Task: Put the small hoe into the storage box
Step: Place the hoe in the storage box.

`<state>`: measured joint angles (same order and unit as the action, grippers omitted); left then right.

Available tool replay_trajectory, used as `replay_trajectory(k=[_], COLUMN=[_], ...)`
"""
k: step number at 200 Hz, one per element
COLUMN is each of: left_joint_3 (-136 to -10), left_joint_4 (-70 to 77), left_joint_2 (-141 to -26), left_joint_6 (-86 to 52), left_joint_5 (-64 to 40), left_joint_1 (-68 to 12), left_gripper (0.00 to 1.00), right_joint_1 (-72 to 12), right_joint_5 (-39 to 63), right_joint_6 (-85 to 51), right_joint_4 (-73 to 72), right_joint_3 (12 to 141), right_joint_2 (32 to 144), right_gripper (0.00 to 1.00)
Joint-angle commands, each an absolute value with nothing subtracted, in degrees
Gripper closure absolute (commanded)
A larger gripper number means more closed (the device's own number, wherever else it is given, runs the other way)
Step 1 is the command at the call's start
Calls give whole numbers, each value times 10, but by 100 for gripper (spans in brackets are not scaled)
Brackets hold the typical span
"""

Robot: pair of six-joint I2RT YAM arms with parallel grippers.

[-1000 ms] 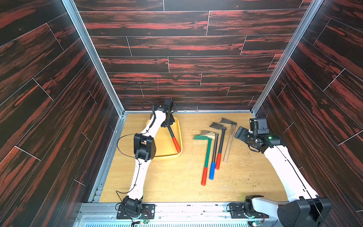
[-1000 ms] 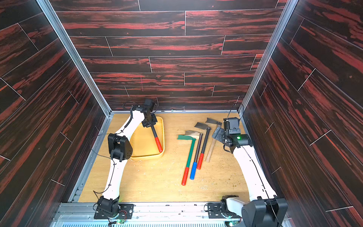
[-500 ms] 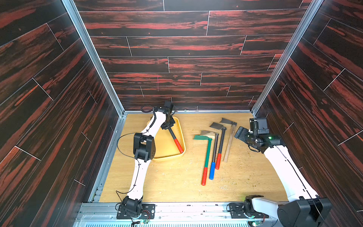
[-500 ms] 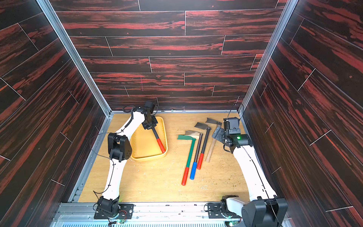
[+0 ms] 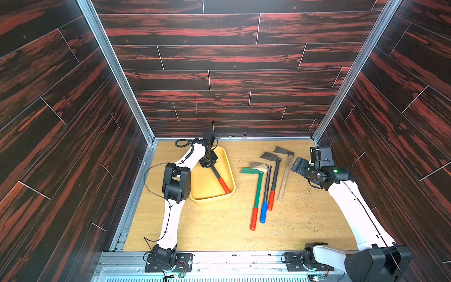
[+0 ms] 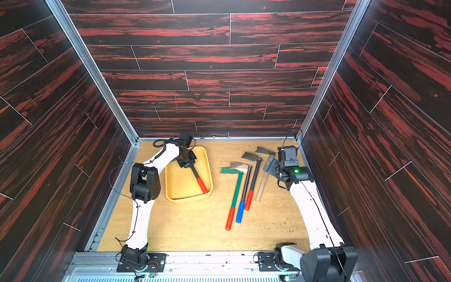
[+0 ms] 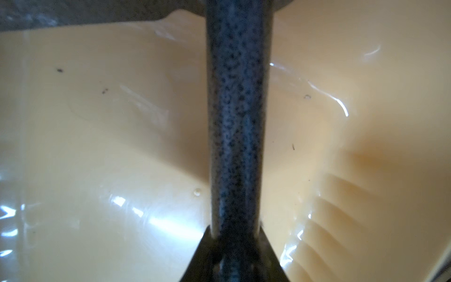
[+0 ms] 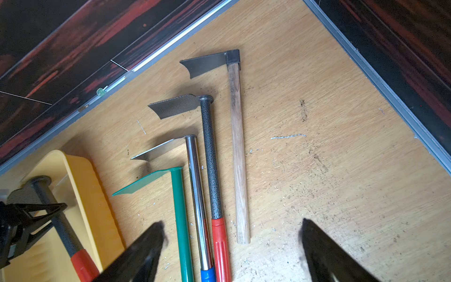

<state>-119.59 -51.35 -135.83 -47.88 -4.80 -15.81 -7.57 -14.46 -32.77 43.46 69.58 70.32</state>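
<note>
The left gripper (image 5: 209, 161) is pressed together on the dark speckled shaft of the small hoe (image 5: 218, 175), close to its head end, and both top views show this pinch above the far part of the storage box (image 5: 211, 199). The long axis of the hoe runs diagonally over the box, from the gripper at the far left side down to the red grip (image 6: 202, 185) at the near right corner (the grip looks to be inside the raised edge, but whether it touches the bottom I cannot tell). In the left wrist view the shaft (image 7: 236, 117) crosses directly over the yellow floor (image 7: 102, 146). So, in my judgement, the hoe lies over its place, and the coming move depends only on height: to lower the head end and then to let go. The right gripper (image 5: 299, 166) stands spread and empty, well apart from the box, beside the 4 other hoes (image 5: 266, 185) on the table (image 5: 219, 229); the left arm is clearly the nearer.
</note>
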Motion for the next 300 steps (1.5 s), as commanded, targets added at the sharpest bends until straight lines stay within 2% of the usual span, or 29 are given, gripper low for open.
replay_trajectory(k=[1,106,168,188,209,223,269,270,275,278,300], left_joint_3=[-1184,-1167,-1158,-1157,-1156,-1155,-1158,-1158,-1159,-1160,-1159], left_joint_4=[-503,-500,-498,-498,-499,-499,-510,-511,-514,-517,-524], left_joint_2=[-1304,-1330,-1345,-1345,-1339,-1333,-1311,-1310,-1306,-1304,-1281], left_joint_6=[-478,-461,-454,-452,-450,-447,-437,-437,-436,-436,-429], left_joint_5=[-48,-49,-51,-51,-44,-41,-21,-20,-18,-16,-1], left_joint_1=[-153,-149,-148,-148,-149,-148,-148,-148,-149,-148,-151], left_gripper=[91,89,80,72,57,51,39,38,19,15,9], right_joint_1=[-73,-72,-72,-72,-73,-72,-72,-73,-73,-73,-73], right_joint_5=[-140,-143,-147,-148,-148,-148,-149,-149,-149,-149,-149], right_joint_6=[-333,-333,-332,-333,-333,-333,-335,-335,-334,-335,-334], right_joint_4=[436,436,436,436,437,437,440,439,439,439,439], right_joint_3=[698,695,695,695,695,695,698,698,698,697,698], right_joint_2=[700,704,708,709,710,711,706,706,705,704,703], right_gripper=[9,9,9,9,9,9,9,9,9,9,9])
